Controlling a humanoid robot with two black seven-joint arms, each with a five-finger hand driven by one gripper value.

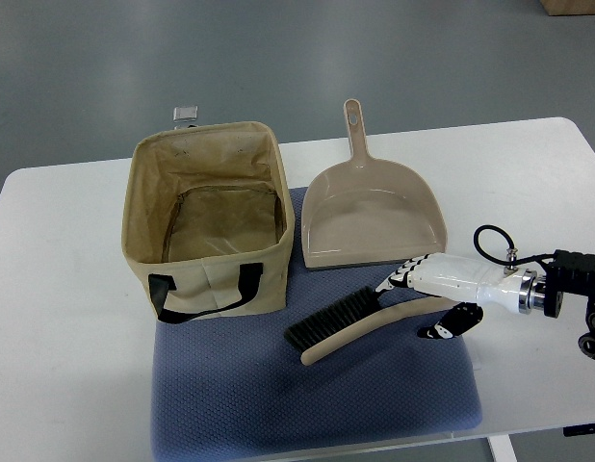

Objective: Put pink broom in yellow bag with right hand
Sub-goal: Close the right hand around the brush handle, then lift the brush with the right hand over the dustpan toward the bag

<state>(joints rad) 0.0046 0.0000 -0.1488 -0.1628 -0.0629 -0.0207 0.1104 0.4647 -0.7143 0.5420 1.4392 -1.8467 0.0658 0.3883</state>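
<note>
The broom (360,321) is a small beige-pink hand brush with black bristles. It lies on the blue mat (317,395), its handle pointing right. The yellow-beige fabric bag (209,217) stands open at the mat's back left, with black straps on its front. My right hand (427,300) comes in from the right edge and sits at the handle's right end. Its fingers (401,277) reach over the handle and the thumb (450,321) lies below it. The fingers are spread and do not close on the handle.
A beige dustpan (373,217) lies behind the broom, its handle pointing away. The white table (57,337) carries the mat. A small metal clip (186,115) sits behind the bag. The grey floor lies beyond the table's far edge.
</note>
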